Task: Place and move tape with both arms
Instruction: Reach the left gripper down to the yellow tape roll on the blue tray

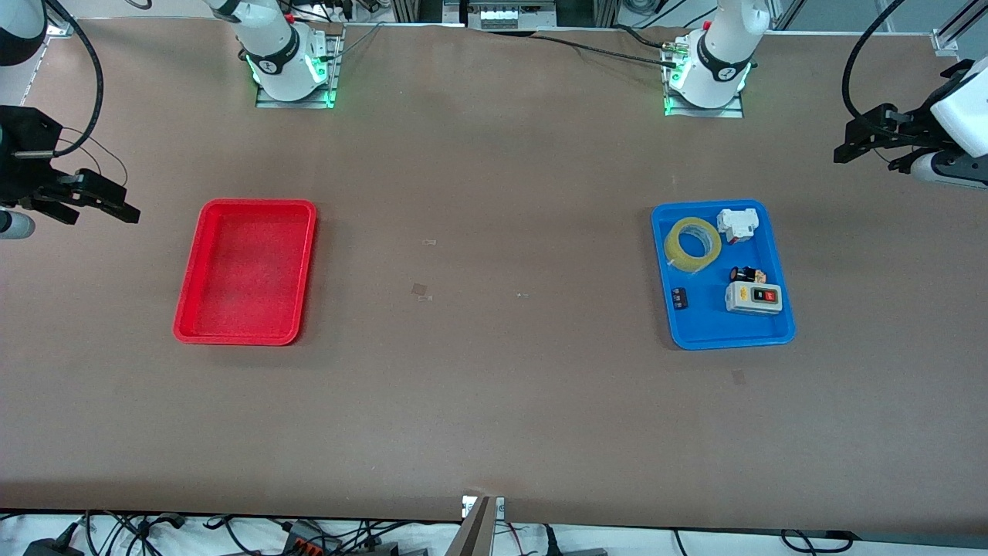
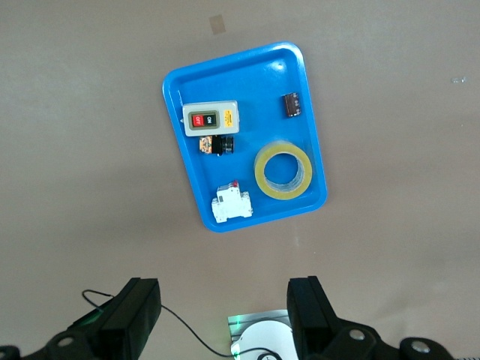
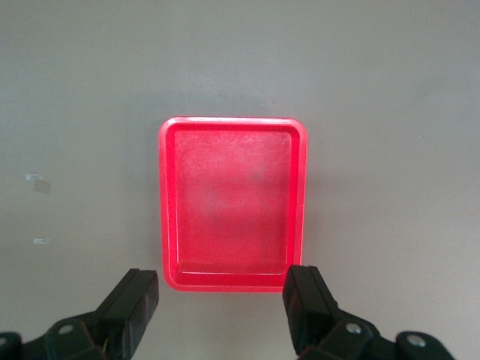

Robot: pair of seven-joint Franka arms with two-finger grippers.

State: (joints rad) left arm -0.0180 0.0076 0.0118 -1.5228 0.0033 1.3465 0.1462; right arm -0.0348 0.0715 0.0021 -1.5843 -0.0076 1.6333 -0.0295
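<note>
The tape [image 1: 692, 244], a yellowish translucent ring, lies flat in the blue tray [image 1: 718, 328] toward the left arm's end of the table. The left wrist view shows the tape [image 2: 283, 172] in the same tray [image 2: 255, 75]. My left gripper [image 1: 868, 158] hangs high over the bare table at that end, apart from the tray. It is open and holds nothing [image 2: 223, 296]. My right gripper [image 1: 100, 216] hovers high at the right arm's end, open and holding nothing [image 3: 223, 289]. The red tray [image 3: 232, 202] shows below it.
The blue tray also holds a white switch block [image 1: 737, 225], a grey box with red and black buttons [image 1: 754, 297], a small black part [image 1: 679, 298] and a small black and orange part [image 1: 746, 274]. The red tray [image 1: 245, 270] has nothing in it. Brown tabletop lies between the trays.
</note>
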